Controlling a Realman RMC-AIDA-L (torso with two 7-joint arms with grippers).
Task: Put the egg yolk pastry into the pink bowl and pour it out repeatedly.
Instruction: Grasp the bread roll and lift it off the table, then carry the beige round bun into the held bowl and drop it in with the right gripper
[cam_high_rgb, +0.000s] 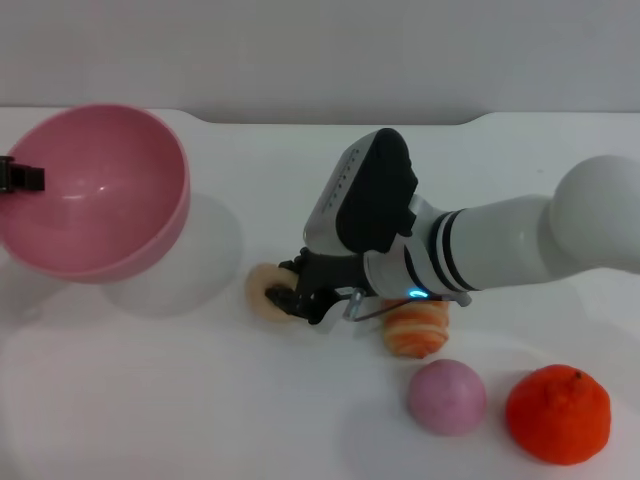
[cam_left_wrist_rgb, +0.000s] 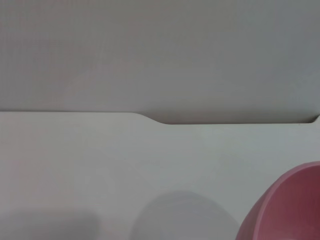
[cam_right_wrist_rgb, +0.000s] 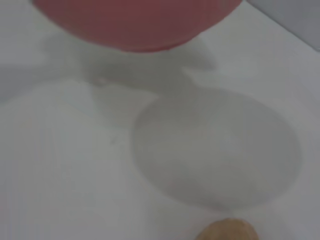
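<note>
Head view: right arm reaches in from the right edge, forearm near level across the white table (cam_high_rgb: 150, 400), wrist bent down so the black right gripper (cam_high_rgb: 288, 295) sits low at the tabletop w/ its fingers set around the small pale beige-tan egg yolk pastry (cam_high_rgb: 266, 292); pastry rests on the table, partly hidden by the fingers. Whether the fingers are actually clamped on it cannot be told. Glossy round pink plastic bowl (cam_high_rgb: 95, 190) is at far left, tilted w/ its opening turned up toward the camera, held at its left rim by the black left gripper (cam_high_rgb: 20, 177), only partly in frame at the left edge. Bowl and pastry are apart. Just behind the right wrist lies an orange-striped bread roll (cam_high_rgb: 417, 328); near it, toward the camera, a smooth pink ball (cam_high_rgb: 447, 397) and, beside that, an orange tangerine (cam_high_rgb: 558, 413). Right wrist view: pastry edge (cam_right_wrist_rgb: 226, 231) and bowl underside (cam_right_wrist_rgb: 135, 22).
</note>
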